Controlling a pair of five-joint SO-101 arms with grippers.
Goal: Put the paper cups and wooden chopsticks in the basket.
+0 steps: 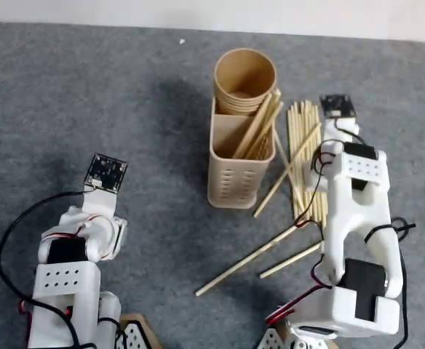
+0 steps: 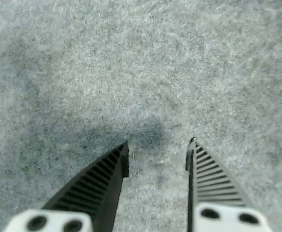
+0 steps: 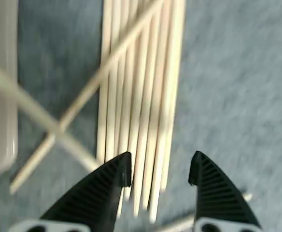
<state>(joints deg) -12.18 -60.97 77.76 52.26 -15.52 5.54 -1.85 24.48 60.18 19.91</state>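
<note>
A beige basket stands at the middle of the grey mat, with stacked paper cups in its far compartment and a few wooden chopsticks leaning in the near one. A row of chopsticks lies right of the basket, with loose ones crossing and scattered nearer the front. My right gripper is open just over the near ends of the chopstick row; the basket wall is beside it. My left gripper is open over bare mat at the front left, nothing between its fingers.
The right arm stretches over the chopstick row from the front right. The left arm sits folded at the front left. A grey mat covers the table, with a pale strip along the far edge.
</note>
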